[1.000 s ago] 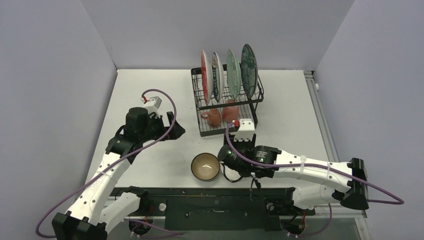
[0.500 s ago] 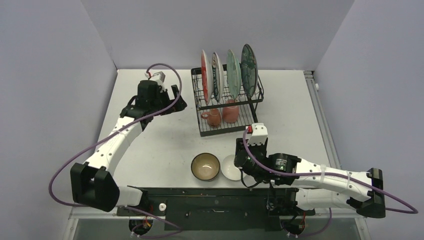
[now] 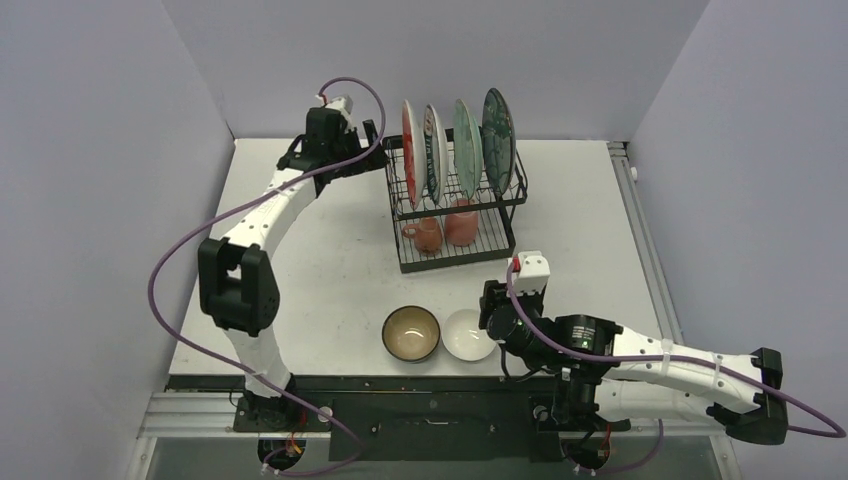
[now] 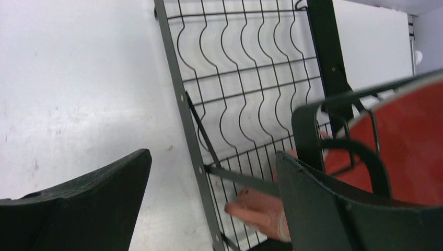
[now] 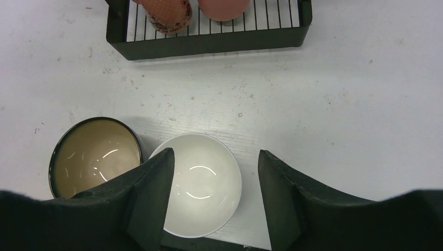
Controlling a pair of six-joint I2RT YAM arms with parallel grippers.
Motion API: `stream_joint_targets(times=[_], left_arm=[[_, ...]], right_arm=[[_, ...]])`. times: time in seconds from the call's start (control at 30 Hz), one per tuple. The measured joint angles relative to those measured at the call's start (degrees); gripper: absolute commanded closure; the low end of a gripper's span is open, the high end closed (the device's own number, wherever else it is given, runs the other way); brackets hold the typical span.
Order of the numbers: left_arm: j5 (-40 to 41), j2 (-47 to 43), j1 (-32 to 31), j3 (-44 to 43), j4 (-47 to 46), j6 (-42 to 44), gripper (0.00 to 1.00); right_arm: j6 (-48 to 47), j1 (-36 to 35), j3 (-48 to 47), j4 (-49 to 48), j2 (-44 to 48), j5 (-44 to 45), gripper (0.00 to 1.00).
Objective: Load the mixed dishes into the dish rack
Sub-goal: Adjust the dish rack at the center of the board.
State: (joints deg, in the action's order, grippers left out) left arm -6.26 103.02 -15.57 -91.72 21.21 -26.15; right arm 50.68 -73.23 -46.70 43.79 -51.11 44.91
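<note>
Tools first. The left tool (image 4: 211,157) has its fingers wide apart with nothing between them. We see it raised beside the far left corner of the dish rack (image 4: 183,99), near the red-orange plate (image 4: 412,141). The right tool (image 5: 217,154) is also parted and grips nothing. It hangs over the small white bowl (image 5: 201,183), with its left finger across the bowl's left rim in the wrist view and its right finger clear of it. The white bowl sits upright on the surface (image 3: 300,260), just beside the brown bowl (image 5: 96,154) and in front of the rack. In the rack we count four plates (image 3: 465,135) on edge in the upper slots. Two mugs (image 3: 442,230) rest on the lower grid tray.
</note>
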Motion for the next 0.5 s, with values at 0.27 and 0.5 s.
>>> stream_joint_targets(times=[0.27,0.5], left_arm=[[0.26,15.26,0.92,-15.67,2.86,0.96,0.18],[0.48,27.10,1.05,-30.29,5.86,0.96,0.22]], right_arm=[[0.04,-0.37,2.82,-1.99,4.20,-2.10,0.45],[0.04,-0.37,3.43,-2.23,4.33,-2.51,0.46]])
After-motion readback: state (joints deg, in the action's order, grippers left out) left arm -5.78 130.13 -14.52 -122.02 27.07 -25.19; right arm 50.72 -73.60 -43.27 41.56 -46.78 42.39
